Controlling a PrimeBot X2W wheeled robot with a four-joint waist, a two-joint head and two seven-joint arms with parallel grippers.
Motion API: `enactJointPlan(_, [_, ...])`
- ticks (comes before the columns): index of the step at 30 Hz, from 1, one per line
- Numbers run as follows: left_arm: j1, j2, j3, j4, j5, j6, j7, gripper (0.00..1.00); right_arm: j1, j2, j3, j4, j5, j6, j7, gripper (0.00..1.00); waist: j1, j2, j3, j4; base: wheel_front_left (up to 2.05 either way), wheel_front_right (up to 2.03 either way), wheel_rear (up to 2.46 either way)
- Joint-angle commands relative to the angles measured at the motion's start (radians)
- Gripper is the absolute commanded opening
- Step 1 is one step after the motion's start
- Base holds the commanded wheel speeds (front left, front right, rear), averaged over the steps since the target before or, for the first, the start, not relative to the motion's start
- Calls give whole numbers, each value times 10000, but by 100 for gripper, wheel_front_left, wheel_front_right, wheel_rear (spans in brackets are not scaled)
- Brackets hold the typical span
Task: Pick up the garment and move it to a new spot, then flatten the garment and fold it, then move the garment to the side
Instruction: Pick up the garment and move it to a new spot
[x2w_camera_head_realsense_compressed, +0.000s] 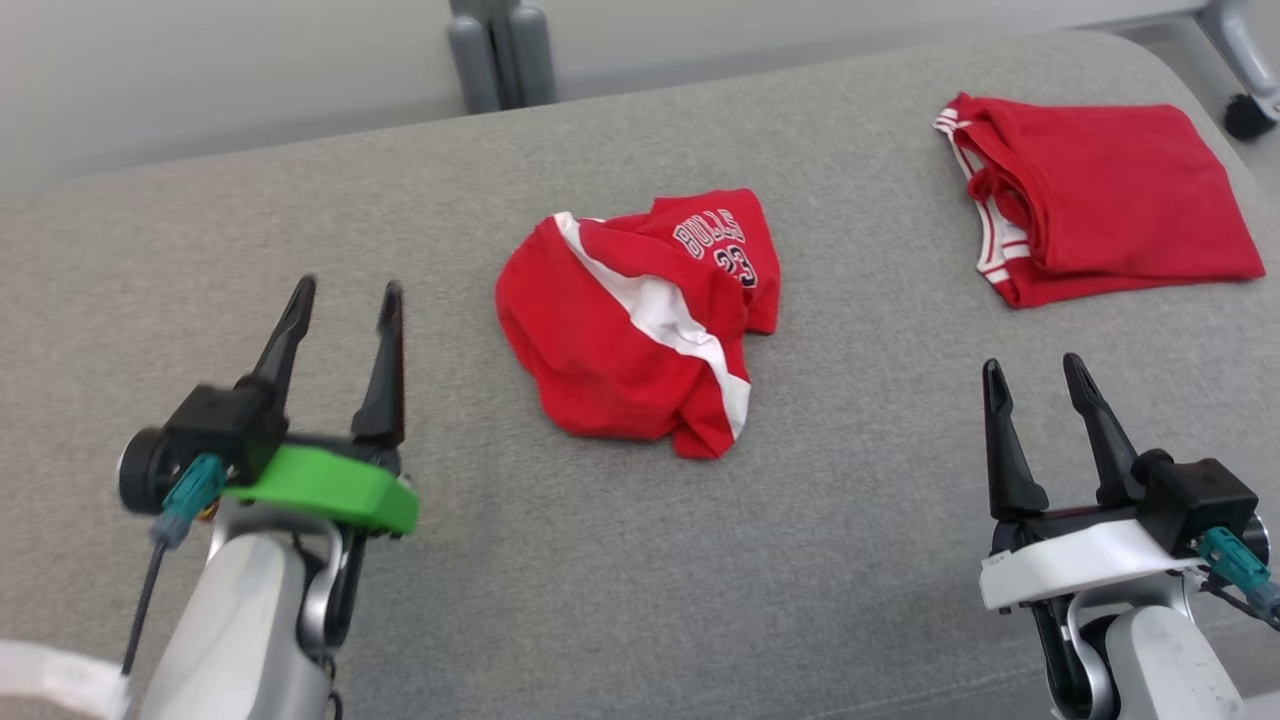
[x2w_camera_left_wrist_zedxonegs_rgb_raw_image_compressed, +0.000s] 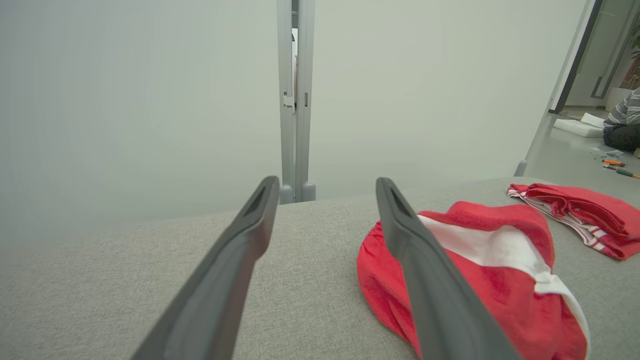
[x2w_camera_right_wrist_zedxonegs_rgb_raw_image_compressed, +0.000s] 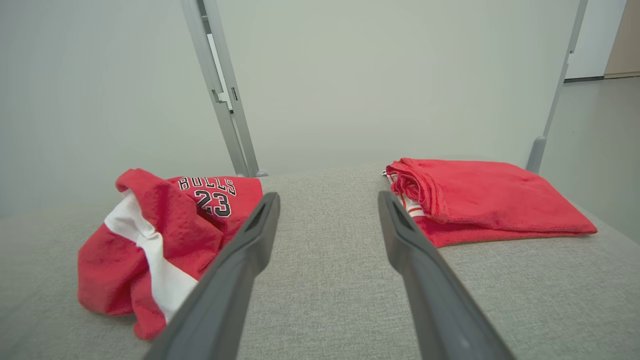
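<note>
Near the middle of the bench, a crumpled garment: red, bunched into a loose heap, with a broad white stripe across it and "BULLS 23" lettering on the far flap. Lying free on the grey cloth surface, touched by neither hand.

At the lower left of the head view, the left hand, with a green collar behind its fingers. Both dark fingers spread wide, nothing between them. Held over the bench near the heap's left side but apart from it, and slightly blurred. In the left wrist view, the heap just beyond one finger and partly hidden behind it.

At the lower right, the right hand, with a white collar. Fingers likewise spread and empty, clear of the heap, aimed at the bare stretch between the two pieces of clothing.

At the far right corner of the bench, a folded garment, also red, with white-striped trim along its left edge, well apart from the crumpled one.

Beyond the bench, a pale wall and a grey post. Far right in the left wrist view, possibly a seated person in a striped top, too small to be sure.
</note>
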Motion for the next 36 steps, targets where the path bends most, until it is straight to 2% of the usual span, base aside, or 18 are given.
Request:
enactJointPlan(1, [380, 123, 172, -134, 146, 63, 7, 100, 167, -52, 8, -29, -59, -8, -24, 100, 0, 0, -468, 511, 0, 0, 0])
enactJointPlan(7, [1786, 239, 964, -763, 302, -20, 6, 100, 389, -151, 109, -116, -92, -8, -24, 100, 0, 0, -724, 936, 0, 0, 0])
enactJointPlan(15, [2994, 3, 1515, -1175, 503, -224, 4, 100, 647, -394, 268, -191, -100, -8, -24, 100, 0, 0, -894, 1314, 0, 0, 0])
enactJointPlan(23, [3415, -423, 2015, -1285, 685, -347, 5, 100, 1074, -648, 290, -283, -12, -8, -24, 100, 0, 0, -1050, 1524, 0, 0, 0])
enactJointPlan(36, [3715, -832, 2586, -1325, 852, -601, 5, 100, 1244, -486, 171, -201, 69, -8, -25, 100, 0, 0, -1100, 1557, 0, 0, 0])
